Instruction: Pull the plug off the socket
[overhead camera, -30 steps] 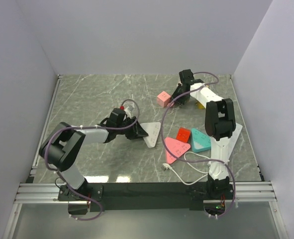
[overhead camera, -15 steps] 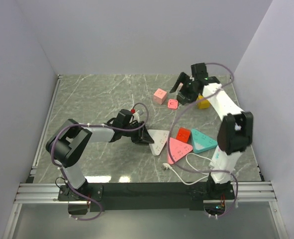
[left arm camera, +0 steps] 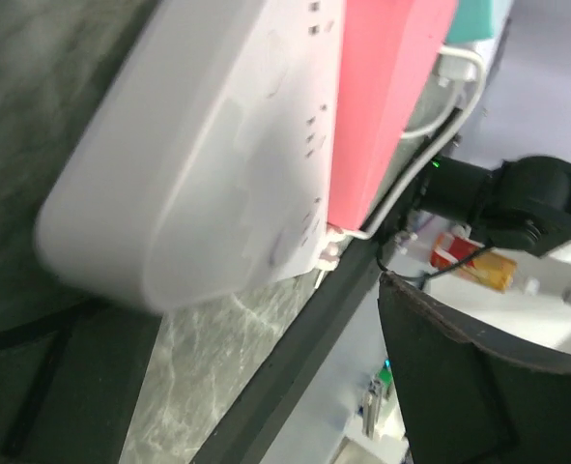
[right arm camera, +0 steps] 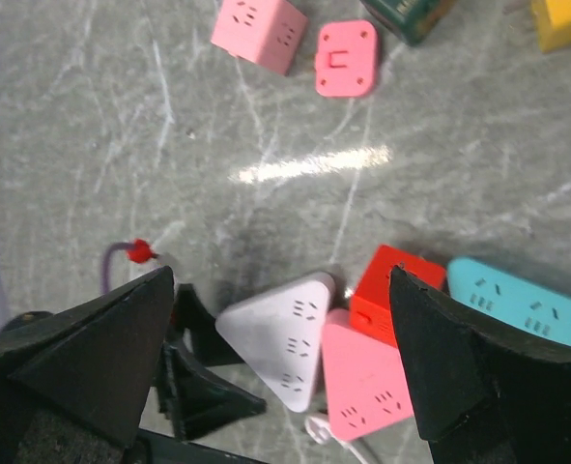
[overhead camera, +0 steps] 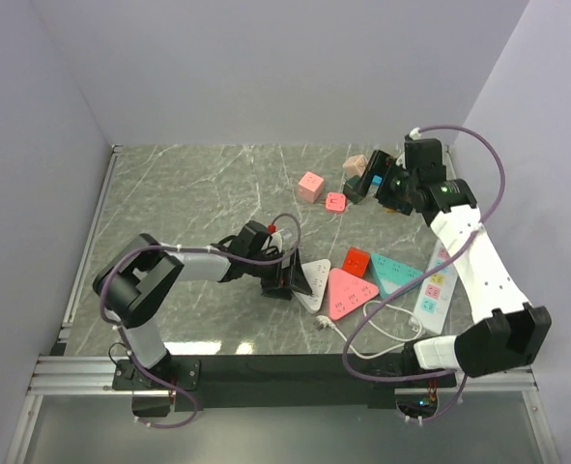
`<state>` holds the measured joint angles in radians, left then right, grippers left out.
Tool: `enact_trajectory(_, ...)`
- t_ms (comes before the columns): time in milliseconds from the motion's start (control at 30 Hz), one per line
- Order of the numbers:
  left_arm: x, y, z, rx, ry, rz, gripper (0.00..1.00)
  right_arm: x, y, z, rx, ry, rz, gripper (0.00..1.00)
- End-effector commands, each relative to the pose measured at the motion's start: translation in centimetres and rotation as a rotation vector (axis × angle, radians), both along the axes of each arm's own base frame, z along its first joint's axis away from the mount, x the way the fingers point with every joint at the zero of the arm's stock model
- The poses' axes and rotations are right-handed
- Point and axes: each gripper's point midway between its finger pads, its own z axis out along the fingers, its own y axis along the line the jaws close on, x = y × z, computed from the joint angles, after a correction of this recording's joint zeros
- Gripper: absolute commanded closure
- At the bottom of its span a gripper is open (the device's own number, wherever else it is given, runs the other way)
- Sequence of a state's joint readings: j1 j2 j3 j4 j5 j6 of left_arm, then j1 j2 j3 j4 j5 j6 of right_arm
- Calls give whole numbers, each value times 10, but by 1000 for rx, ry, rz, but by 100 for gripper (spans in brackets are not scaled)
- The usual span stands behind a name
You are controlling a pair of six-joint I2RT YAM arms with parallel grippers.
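Observation:
The small pink plug (overhead camera: 335,202) (right arm camera: 346,58) lies loose on the marble table, a short gap from the pink cube socket (overhead camera: 311,186) (right arm camera: 257,29). My right gripper (overhead camera: 372,186) (right arm camera: 280,280) hangs open above the far right of the table, nothing between its fingers (right arm camera: 101,358). My left gripper (overhead camera: 287,280) (left arm camera: 237,387) is open low at the table's middle. Its fingers (right arm camera: 208,391) flank the left corner of the white triangular socket (overhead camera: 311,278) (left arm camera: 217,164) (right arm camera: 287,338) without clamping it.
The white triangle touches a pink triangular socket (overhead camera: 348,290) (right arm camera: 367,382). Close by are a red cube (overhead camera: 356,261), a teal strip (overhead camera: 396,274) and a white power strip (overhead camera: 438,285). A white cable with its plug (overhead camera: 326,324) trails near the front edge. More blocks (overhead camera: 355,164) sit at the back right.
The right gripper opened, left the pink plug on the table and withdrew to the right. The left gripper slid the white triangle rightward against the pink one, then opened.

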<state>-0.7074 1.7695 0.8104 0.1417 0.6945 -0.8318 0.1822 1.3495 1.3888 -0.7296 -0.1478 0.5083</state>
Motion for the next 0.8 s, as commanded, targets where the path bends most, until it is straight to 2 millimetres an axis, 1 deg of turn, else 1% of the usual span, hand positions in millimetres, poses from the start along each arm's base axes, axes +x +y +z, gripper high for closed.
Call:
enact_trajectory(0,-6,38,-37,244,-5,101,1,-18,-17,10,-64,-55,-18,2)
enact_trajectory(33,-1,37,-20,230,-59,116,0,-21,-19,12,-71,-74,-18,2)
enact_trajectory(67,2,39,-12,244,-91,131,0,-29,-23,14,-80,-96,-28,2)
enact_trajectory(100,2,41,-4,264,-112,137,1,-33,-25,14,-85,-111,-32,1)
enact_trajectory(133,9,44,12,269,-172,170,1,-36,-27,14,-90,-122,-38,1)
enact_trajectory(200,12,46,30,269,-208,189,0,-48,-31,12,-94,-140,-44,1)
enact_trajectory(233,9,53,37,290,-205,202,1,-52,-33,11,-95,-142,-49,1)
enact_trajectory(300,5,60,44,317,-201,212,1,-61,-36,9,-103,-144,-58,1)
enact_trajectory(333,-1,66,52,326,-199,217,0,-65,-37,8,-107,-139,-57,1)
enact_trajectory(367,2,73,56,357,-230,252,1,-70,-39,9,-107,-148,-63,1)
enact_trajectory(400,1,76,65,363,-262,268,1,-72,-41,9,-111,-150,-67,0)
enact_trajectory(433,2,81,86,329,-307,314,1,-74,-42,11,-116,-162,-68,0)
enact_trajectory(467,7,94,94,362,-348,378,1,-78,-44,10,-118,-173,-77,0)
enact_trajectory(500,7,97,107,333,-365,402,1,-81,-45,10,-118,-179,-77,0)
enact_trajectory(533,12,108,133,293,-429,482,1,-81,-45,11,-114,-195,-80,0)
enact_trajectory(567,19,118,145,289,-479,547,1,-85,-46,8,-115,-199,-77,0)
enact_trajectory(600,21,124,157,268,-511,584,1,-86,-46,6,-114,-202,-79,0)
enact_trajectory(633,20,132,178,222,-558,624,1,-86,-46,5,-114,-207,-79,0)
enact_trajectory(700,26,146,198,212,-628,691,0,-91,-47,1,-117,-212,-76,0)
enact_trajectory(733,25,153,210,189,-659,716,0,-92,-47,-1,-118,-212,-74,0)
enact_trajectory(767,26,159,215,194,-677,734,1,-94,-51,-1,-129,-221,-91,0)
